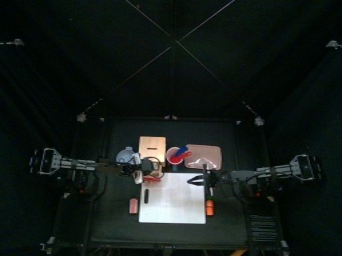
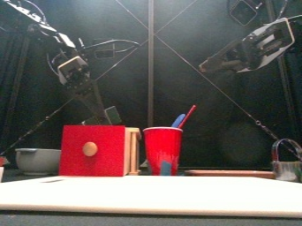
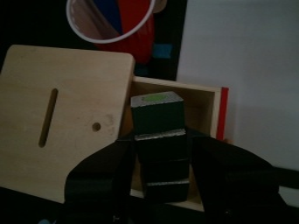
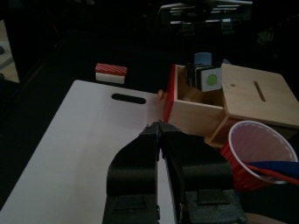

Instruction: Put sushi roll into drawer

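White board [image 1: 175,203] lies nearest, front of table | drawer [image 3: 70,114] at board's 12 o'clock, pulled open | red cup [image 2: 163,150] at drawer's 3 o'clock, front view | left gripper [image 3: 158,156] grasping sushi roll [image 3: 156,115] over the open drawer | right gripper [image 4: 158,140] clenched, empty, over board

A small black table [image 1: 114,215] carries a white cutting board [image 1: 177,200] with a handle slot. Beside the board stand a tan wooden drawer [image 4: 251,98] with its red-fronted tray pulled open, and a red cup [image 2: 163,150]. A small red-and-white block [image 4: 108,70] lies near the board's left edge.
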Robot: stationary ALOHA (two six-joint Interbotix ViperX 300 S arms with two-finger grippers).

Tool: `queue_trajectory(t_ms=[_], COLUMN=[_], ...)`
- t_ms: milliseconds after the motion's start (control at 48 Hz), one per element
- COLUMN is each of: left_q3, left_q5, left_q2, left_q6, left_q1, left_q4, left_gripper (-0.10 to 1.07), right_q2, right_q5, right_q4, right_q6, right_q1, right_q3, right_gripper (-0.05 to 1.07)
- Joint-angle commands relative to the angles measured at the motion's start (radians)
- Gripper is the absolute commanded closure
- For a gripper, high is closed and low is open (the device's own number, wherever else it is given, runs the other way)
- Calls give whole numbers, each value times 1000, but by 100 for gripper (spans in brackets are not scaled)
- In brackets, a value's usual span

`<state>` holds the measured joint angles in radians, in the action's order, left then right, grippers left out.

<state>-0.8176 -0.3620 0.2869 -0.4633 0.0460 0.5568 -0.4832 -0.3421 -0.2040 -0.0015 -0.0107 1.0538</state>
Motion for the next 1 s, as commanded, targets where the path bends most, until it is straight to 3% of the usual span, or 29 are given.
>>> queue_trajectory(t_ms=[0,979], left_q3=[8,8], left_q5=[8,18], left_q2=[2,2], left_q6=[12,18], left_q1=[-9,-14], left_q4=[2,89], left_gripper=[24,10], right_q2=[-8,-8], right_q5=[-9,-9], right_q4=[3,3], right_q6=[2,2], right_q1=[-3,-3], right_q3=[-8,-3], right_gripper=[97,97])
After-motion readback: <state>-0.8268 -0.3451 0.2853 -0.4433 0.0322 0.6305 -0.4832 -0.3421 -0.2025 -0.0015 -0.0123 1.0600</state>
